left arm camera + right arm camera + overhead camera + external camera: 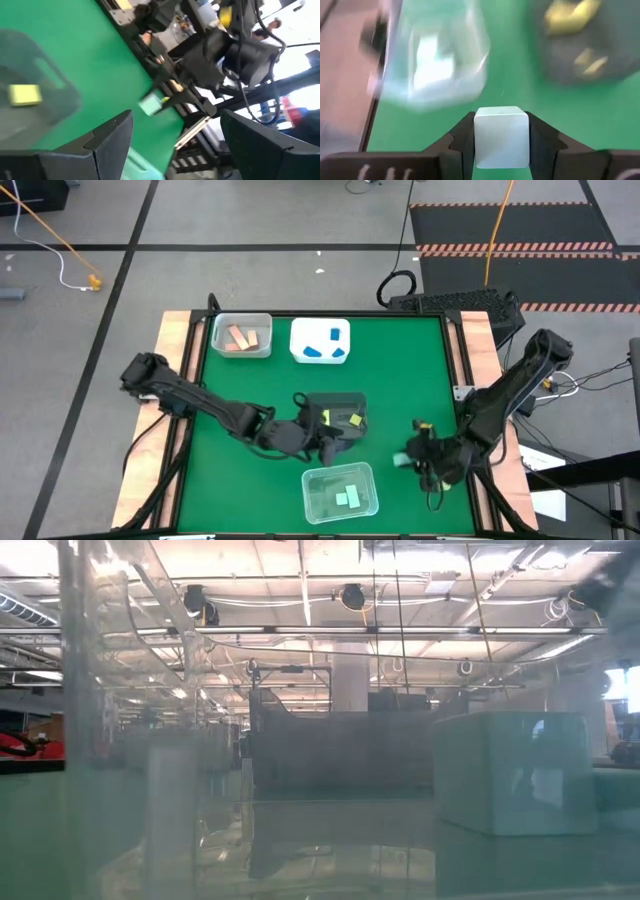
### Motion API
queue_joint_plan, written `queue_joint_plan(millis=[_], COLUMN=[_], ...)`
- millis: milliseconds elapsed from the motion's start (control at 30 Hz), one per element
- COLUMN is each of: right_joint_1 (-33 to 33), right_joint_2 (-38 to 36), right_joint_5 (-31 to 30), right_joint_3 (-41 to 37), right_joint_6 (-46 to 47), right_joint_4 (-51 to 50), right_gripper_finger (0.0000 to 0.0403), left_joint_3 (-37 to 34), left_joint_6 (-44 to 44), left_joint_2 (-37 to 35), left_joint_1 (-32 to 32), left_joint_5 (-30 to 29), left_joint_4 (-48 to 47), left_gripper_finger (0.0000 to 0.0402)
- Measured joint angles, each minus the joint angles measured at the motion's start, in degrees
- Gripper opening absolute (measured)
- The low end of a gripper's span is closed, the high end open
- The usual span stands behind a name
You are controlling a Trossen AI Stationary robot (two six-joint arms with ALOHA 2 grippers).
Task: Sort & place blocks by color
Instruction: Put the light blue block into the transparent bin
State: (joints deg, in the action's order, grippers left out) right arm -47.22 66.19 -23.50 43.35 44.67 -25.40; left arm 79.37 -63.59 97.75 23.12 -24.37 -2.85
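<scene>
The right gripper clamps 1 small mint-green plastic cube by flat opposite faces beside the clear tray; it looks light, rigid, slippery; the left gripper stands open.

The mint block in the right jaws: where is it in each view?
High: mint block, lower right, beside the clear tray.
Low: cannot tell.
Left wrist: centre, over green mat.
Right wrist: bottom centre, between the jaws.
Shared landmark: the clear tray.
</scene>
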Motion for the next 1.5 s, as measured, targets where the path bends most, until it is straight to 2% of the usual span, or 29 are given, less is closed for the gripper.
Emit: queue_joint_plan(millis=[167, 333, 467, 667, 800, 1000, 1133, 1367, 1500], right_joint_1=[4.68, 6.62, 7.54, 9.22, 10.66, 12.62, 12.79, 12.7, 11.75], right_joint_2=[-4.67, -5.33, -4.2, -2.24, -0.24, 3.45, 4.52, 4.52, 4.09], right_joint_5=[-11.91, -17.07, -17.31, -17.25, -16.86, -13.01, -15.2, -16.01, -15.57], right_joint_3=[0.0, 0.0, 0.0, 0.0, 0.0, 0.0, 0.0, 0.07, 0.07], right_joint_6=[-5.3, -22.85, -36.34, -47.72, -50.63, -51.79, -52.96, -56.0, -55.4], right_joint_4=[9.23, 26.84, 40.97, 57.16, 61.78, 66.5, 67.55, 69.35, 68.81], right_gripper_finger=[0.0113, 0.0113, 0.0113, 0.0113, 0.0113, 0.0113, 0.0116, 0.0125, 0.0133], left_joint_3=[0.0, -0.02, -0.02, -0.02, -0.03, -0.02, -0.04, -0.09, -0.09], left_joint_6=[-1.19, -3.84, -5.19, -4.3, -2.73, -2.32, -2.0, -1.93, -1.27], left_joint_2=[3.7, 5.29, 6.08, 6.05, 6.09, 6.06, 6.08, 6.14, 6.14], left_joint_1=[-1.02, -1.75, -2.28, -2.26, -2.39, -3.31, -3.4, -3.4, -3.38], left_joint_5=[2.35, 2.42, 2.31, 2.15, 2.28, 2.35, 2.14, 2.77, 3.16], left_joint_4=[9.72, 18.03, 23.26, 28.87, 33.09, 33.36, 33.02, 33.24, 33.37], left_gripper_finger=[0.0301, 0.0301, 0.0301, 0.0301, 0.0301, 0.0299, 0.0266, 0.0137, 0.0139])
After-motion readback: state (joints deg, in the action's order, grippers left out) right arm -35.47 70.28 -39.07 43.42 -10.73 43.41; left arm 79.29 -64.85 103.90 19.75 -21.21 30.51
